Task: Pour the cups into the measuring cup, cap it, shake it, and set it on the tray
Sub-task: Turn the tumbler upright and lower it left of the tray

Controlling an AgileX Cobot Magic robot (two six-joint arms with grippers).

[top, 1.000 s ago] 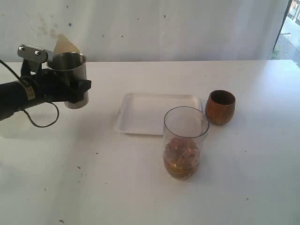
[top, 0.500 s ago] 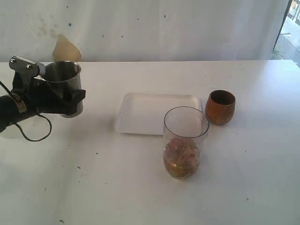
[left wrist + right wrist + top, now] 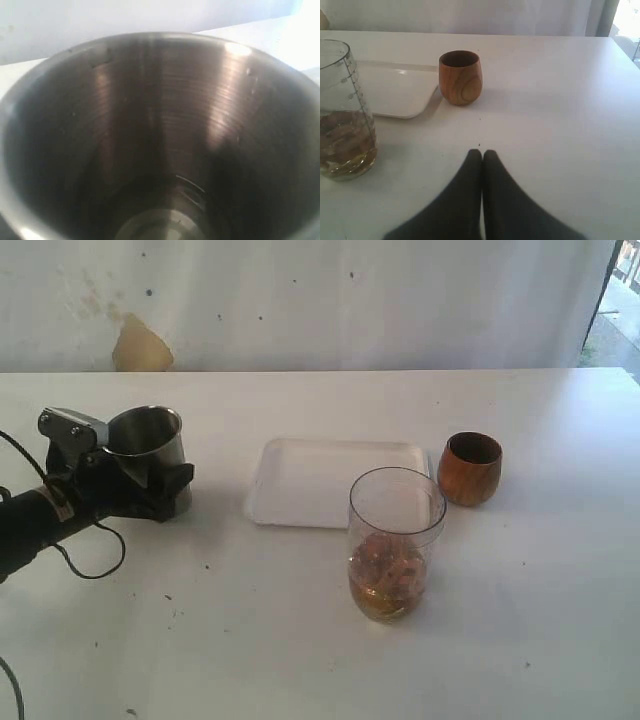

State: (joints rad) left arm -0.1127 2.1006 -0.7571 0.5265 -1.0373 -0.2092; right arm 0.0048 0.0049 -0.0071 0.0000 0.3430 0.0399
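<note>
We see a white desk with the tray lying flat near its middle. The measuring cup stands upright at the tray's near right corner, with brownish contents in its lower part. The tumbler is upright, well to the left of the tray. The wooden cup stands just beside the tray's right edge. Our left hand pinches the tumbler. Our right hand is pressed together above bare desk.
</note>
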